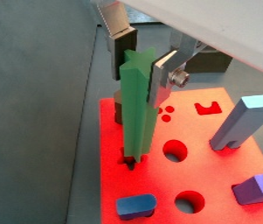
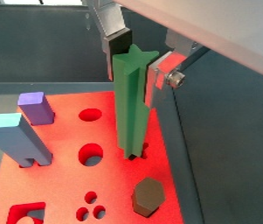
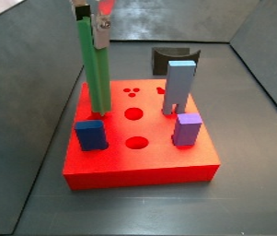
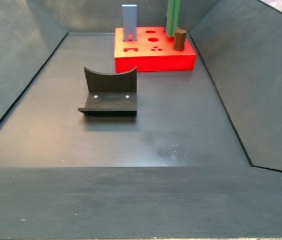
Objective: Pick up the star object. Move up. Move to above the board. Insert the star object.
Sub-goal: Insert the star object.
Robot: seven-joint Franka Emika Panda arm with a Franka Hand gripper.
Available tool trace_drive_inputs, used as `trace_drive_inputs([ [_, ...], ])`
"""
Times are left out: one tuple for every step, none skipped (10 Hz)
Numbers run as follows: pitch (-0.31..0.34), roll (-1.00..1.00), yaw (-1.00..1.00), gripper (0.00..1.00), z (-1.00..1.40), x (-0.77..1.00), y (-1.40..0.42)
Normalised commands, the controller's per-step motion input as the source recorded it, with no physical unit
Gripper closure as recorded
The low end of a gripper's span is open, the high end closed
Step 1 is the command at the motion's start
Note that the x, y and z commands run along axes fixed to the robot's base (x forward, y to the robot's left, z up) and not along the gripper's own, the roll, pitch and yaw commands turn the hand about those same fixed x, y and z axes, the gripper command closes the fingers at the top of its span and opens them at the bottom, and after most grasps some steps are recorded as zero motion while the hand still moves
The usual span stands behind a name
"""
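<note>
The star object (image 1: pixel 138 114) (image 2: pixel 131 105) is a tall green ridged rod held upright just above the board (image 1: pixel 218 172) (image 2: pixel 58 188), a flat red block with cut holes. Its lower end is just over a hole near one edge of the board. In both wrist views my gripper (image 1: pixel 143 70) (image 2: pixel 137 68) is at the rod's top, one finger on each side, shut on it. A side view shows the gripper (image 3: pixel 91 28) above the board (image 3: pixel 141 164) with the rod (image 3: pixel 94 74) reaching down towards it. From farther off, the rod (image 4: pixel 174 17) hangs just above the board (image 4: pixel 155 58).
A grey-blue pillar (image 1: pixel 241 122) (image 3: pixel 180 88), a purple block (image 1: pixel 259 187) (image 3: pixel 188 129) and a blue block (image 1: pixel 134 206) (image 3: pixel 91 135) stand in the board. A brown stub (image 2: pixel 148 196) (image 4: pixel 178 38) sits by the rod. The dark fixture (image 4: pixel 108 92) (image 3: pixel 171 58) is on the floor. Grey walls enclose everything.
</note>
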Motion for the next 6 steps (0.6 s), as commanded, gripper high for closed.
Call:
trace_drive_inputs([
  [-0.006,0.00,0.00,1.00,-0.05,0.00,-0.01],
  [-0.043,0.00,0.00,1.00,-0.16,0.00,-0.03],
  [0.000,0.00,0.00,1.00,-0.02,0.00,0.00],
  [-0.020,0.00,0.00,1.00,-0.09,0.00,-0.03],
  [0.000,0.00,0.00,1.00,-0.06,0.00,-0.02],
  [0.000,0.00,0.00,1.00,-0.05,0.00,-0.02],
])
